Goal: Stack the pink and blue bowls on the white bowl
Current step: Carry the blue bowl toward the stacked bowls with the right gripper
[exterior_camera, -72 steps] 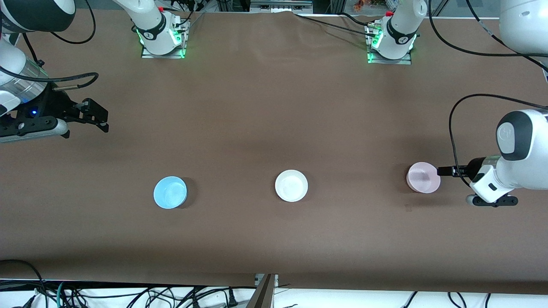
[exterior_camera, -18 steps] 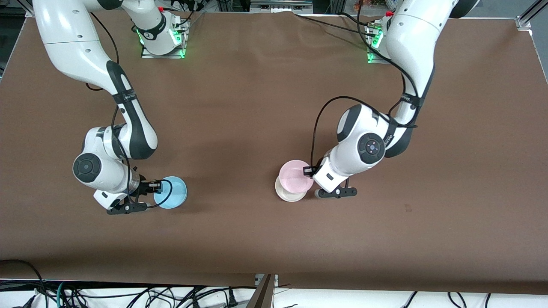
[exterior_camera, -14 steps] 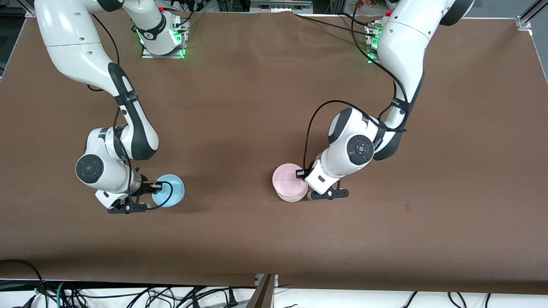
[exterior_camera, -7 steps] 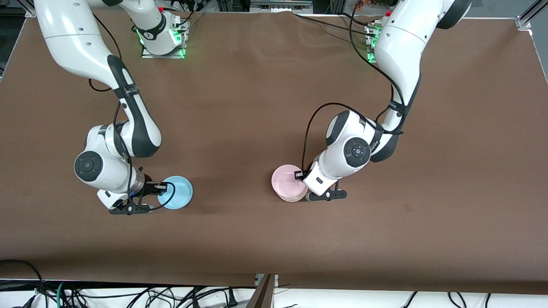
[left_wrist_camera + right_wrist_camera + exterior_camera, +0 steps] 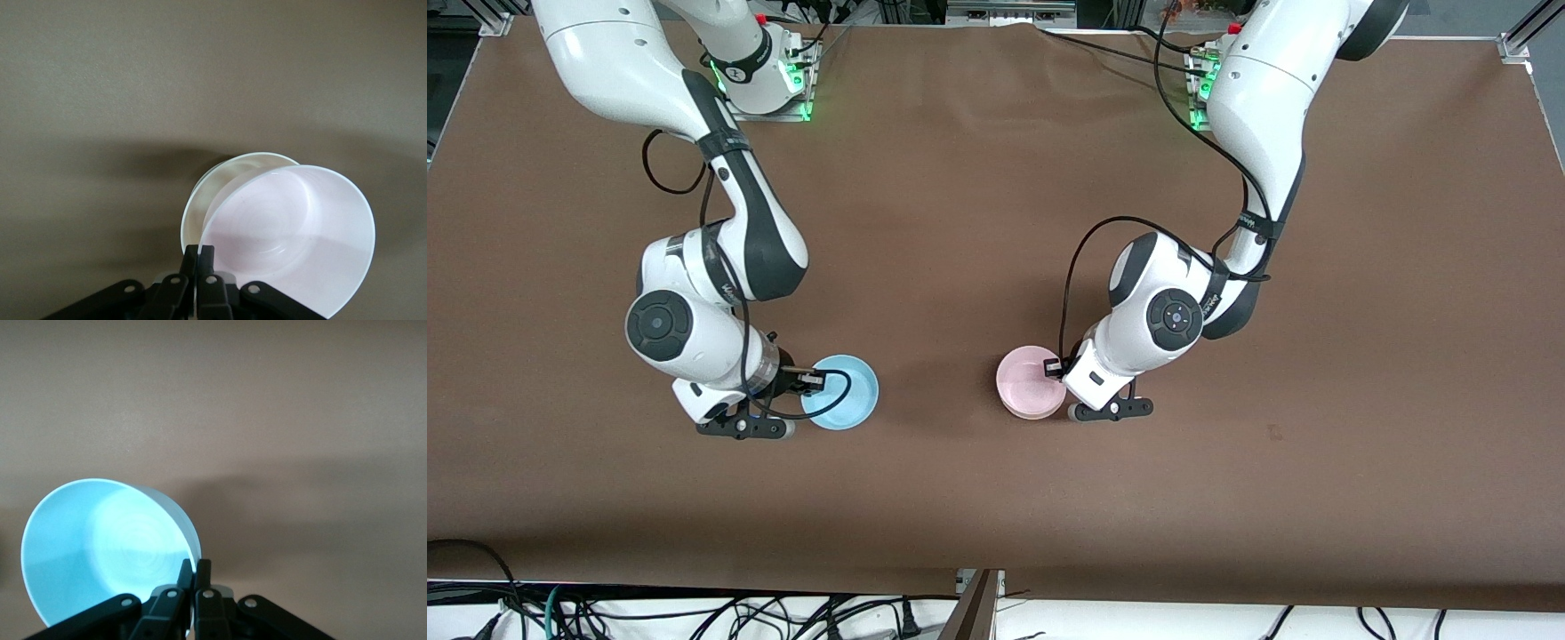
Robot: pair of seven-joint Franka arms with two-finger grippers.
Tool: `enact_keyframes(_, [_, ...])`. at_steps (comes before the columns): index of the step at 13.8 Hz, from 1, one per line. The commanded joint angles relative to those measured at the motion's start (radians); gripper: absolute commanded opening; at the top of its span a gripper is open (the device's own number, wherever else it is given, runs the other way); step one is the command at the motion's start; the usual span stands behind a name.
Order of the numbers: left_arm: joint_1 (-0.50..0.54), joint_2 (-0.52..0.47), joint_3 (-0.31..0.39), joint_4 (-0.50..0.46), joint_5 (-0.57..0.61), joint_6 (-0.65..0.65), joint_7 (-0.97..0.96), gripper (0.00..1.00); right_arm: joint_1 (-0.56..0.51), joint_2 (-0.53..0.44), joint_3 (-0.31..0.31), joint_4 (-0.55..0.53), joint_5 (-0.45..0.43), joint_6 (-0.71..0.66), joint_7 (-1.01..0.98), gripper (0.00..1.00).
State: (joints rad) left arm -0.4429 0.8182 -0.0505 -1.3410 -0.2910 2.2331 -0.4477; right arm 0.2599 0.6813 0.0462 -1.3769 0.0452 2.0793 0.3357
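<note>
Left wrist view: pink bowl rim between jaws.

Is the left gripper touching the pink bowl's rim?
Touching. The left wrist view shows the left gripper with its fingers pinched shut on the rim of the pink bowl, which sits over the white bowl.

white bowl: mostly hidden under pink bowl; only a rim arc shows in left wrist view, none clearly in front view.
pink bowl: lower rim cut by frame edge, left wrist view.
blue bowl: bottom cut off, right wrist view.
blue bowl's contact w/ table: none.
</note>
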Motion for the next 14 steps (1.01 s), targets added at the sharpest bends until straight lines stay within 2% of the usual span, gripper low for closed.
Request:
enact_keyframes(1, [-0.002, 0.016, 0.003, 0.013, -0.008, -0.006, 0.018, 0.0, 0.008, 0.006, -0.002, 0.015, 0.009, -0.015, 0.037, 0.0])
enact_keyframes(9, [-0.013, 0.032, 0.003, 0.014, -0.013, -0.004, 0.003, 0.0, 0.044, 0.007, -0.003, 0.015, 0.008, -0.018, 0.089, 0.0])
enact_keyframes(10, [-0.013, 0.032, 0.003, 0.014, -0.013, -0.004, -0.002, 0.18, 0.056, 0.007, -0.003, 0.016, 0.007, -0.018, 0.123, 0.0])
enact_keyframes(11, [-0.013, 0.032, 0.003, 0.014, -0.013, -0.004, -0.008, 0.41, 0.07, 0.007, -0.003, 0.016, 0.007, -0.018, 0.159, 0.0])
enact_keyframes(12, [-0.011, 0.03, 0.003, 0.017, -0.014, -0.004, -0.022, 0.58, 0.088, 0.007, -0.003, 0.016, 0.007, -0.012, 0.189, 0.0])
enact_keyframes(14, [-0.004, 0.019, 0.003, 0.019, -0.017, -0.01, -0.046, 0.83, 0.114, 0.012, -0.002, 0.038, 0.01, -0.007, 0.244, 0.0])
